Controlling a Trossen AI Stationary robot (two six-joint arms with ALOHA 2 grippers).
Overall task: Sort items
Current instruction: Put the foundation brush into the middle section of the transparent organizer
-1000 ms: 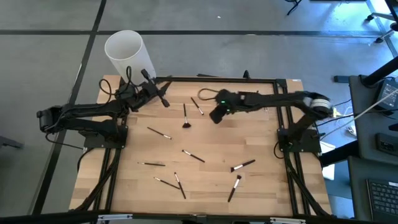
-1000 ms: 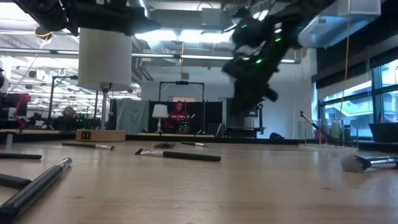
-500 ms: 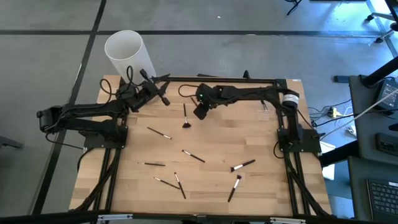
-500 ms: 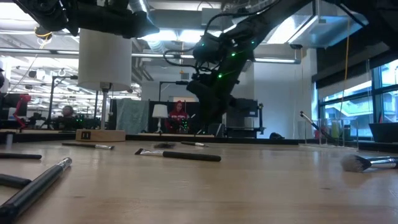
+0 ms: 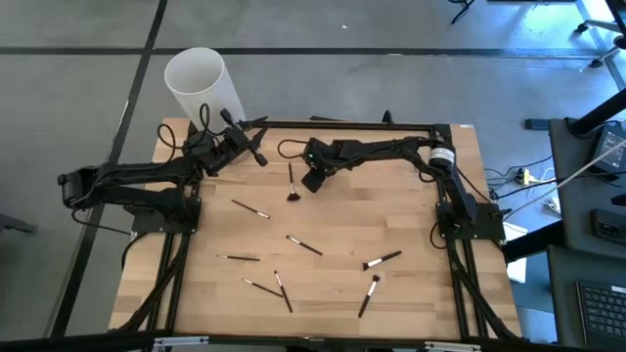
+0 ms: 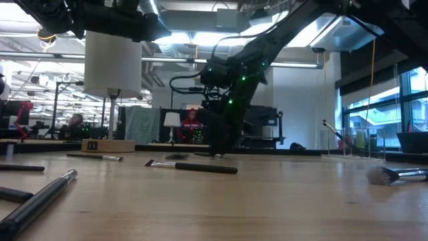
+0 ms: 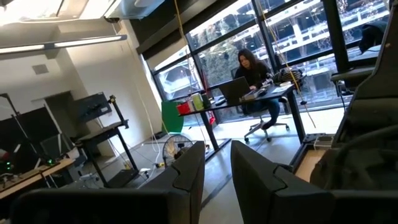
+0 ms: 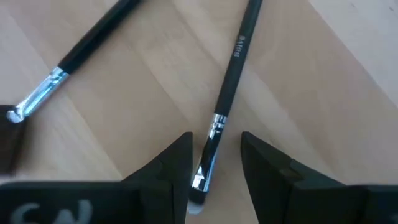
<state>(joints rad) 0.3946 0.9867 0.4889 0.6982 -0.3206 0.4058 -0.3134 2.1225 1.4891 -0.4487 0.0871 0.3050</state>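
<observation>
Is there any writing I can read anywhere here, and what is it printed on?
Brush handle between the right claw's open fingers: small pale lettering, too blurred to read.
Bottom edge of the right wrist view: pale marks, cut off, unreadable.
Nothing else legible.

slim black-handled makeup brushes (image 5: 303, 244) with silver ferrules, dark or pale tips. tall plain white cylinder (image 5: 201, 83). light wooden plank table (image 5: 411, 210), blond with darker streaks. black metal frame (image 5: 445, 176). grey floor (image 5: 391, 59).
</observation>
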